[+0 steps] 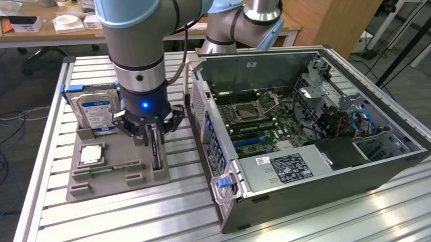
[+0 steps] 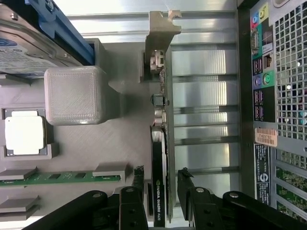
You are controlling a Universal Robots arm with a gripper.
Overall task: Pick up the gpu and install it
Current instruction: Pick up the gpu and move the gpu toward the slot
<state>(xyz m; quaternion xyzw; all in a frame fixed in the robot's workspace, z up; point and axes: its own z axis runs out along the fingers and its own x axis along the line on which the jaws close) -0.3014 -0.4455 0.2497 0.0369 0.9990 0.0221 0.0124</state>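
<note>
On the slatted table (image 1: pixel 135 217), the open case (image 1: pixel 316 191) is lying on its side at 3 o'clock in the exterior view. No new card is showing on its board, so the install is looking entirely undone. The arm (image 1: pixel 138 45) is reaching down from 12 o'clock over the grey tray (image 1: pixel 111 186) at 9 o'clock. The gripper (image 1: pixel 149 132) is hanging released, jaws spread, with its fingers (image 2: pixel 138 184) straddling the gpu (image 2: pixel 159 158) and not clamping it. The gpu is standing on edge in a slot along the tray's 3 o'clock side, unlifted. By this showing, only the approach is done; grasp, lift and seating are all remaining.
</note>
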